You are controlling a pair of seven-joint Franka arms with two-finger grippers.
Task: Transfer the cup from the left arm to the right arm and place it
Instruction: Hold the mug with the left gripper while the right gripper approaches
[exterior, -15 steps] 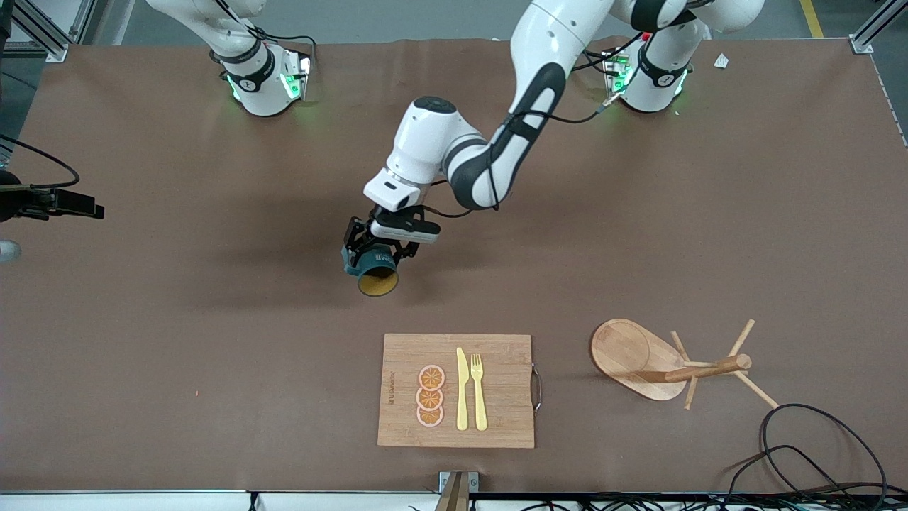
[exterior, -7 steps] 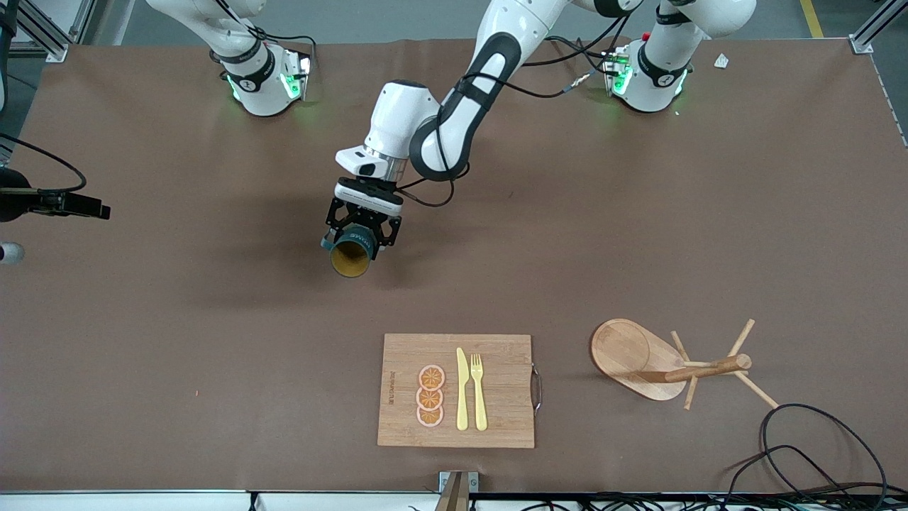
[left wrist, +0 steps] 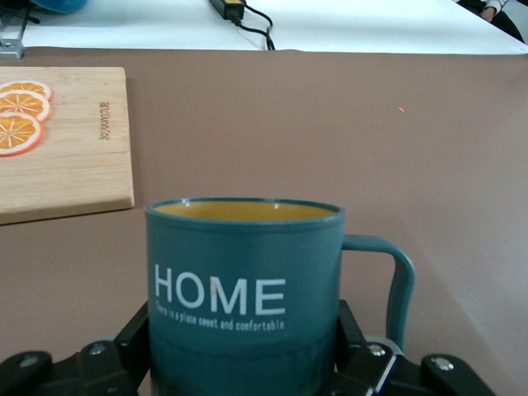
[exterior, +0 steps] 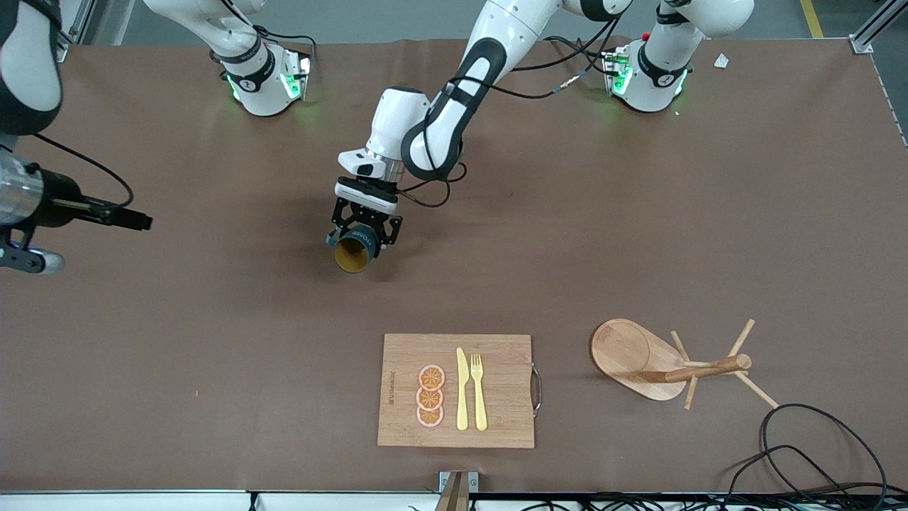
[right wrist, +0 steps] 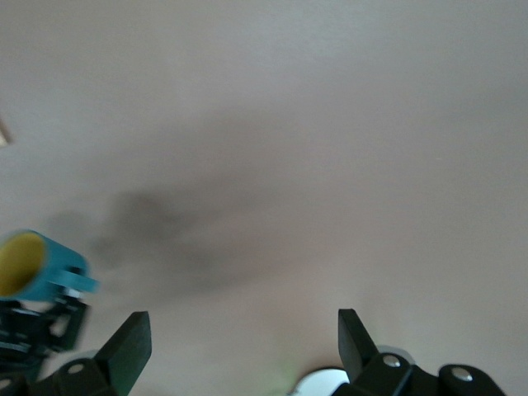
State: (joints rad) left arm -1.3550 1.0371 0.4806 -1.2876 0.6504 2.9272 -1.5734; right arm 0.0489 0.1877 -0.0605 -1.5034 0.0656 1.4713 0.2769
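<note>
The cup (exterior: 352, 250) is dark teal with a mustard-yellow inside, and its side reads HOME (left wrist: 219, 293). It hangs in the air over the middle of the table, tipped with its mouth toward the front camera. My left gripper (exterior: 358, 238) is shut on the cup's body, a black finger (left wrist: 136, 342) on each side, and the handle (left wrist: 400, 280) sticks out free. My right arm (exterior: 28, 202) comes in high over its own end of the table. The right gripper (right wrist: 243, 330) is open with nothing between its fingers. In the right wrist view the cup (right wrist: 33, 266) shows some way off.
A wooden cutting board (exterior: 504, 397) lies near the front edge with three orange slices (exterior: 430, 396), a yellow knife (exterior: 462, 389) and a fork (exterior: 479, 392) on it. A wooden mug rack (exterior: 660, 362) lies tipped over toward the left arm's end. Black cables (exterior: 816, 454) lie beside it.
My left gripper carried the cup toward the right arm's end of the table, then nearly stopped. My right arm swung farther in over the table.
</note>
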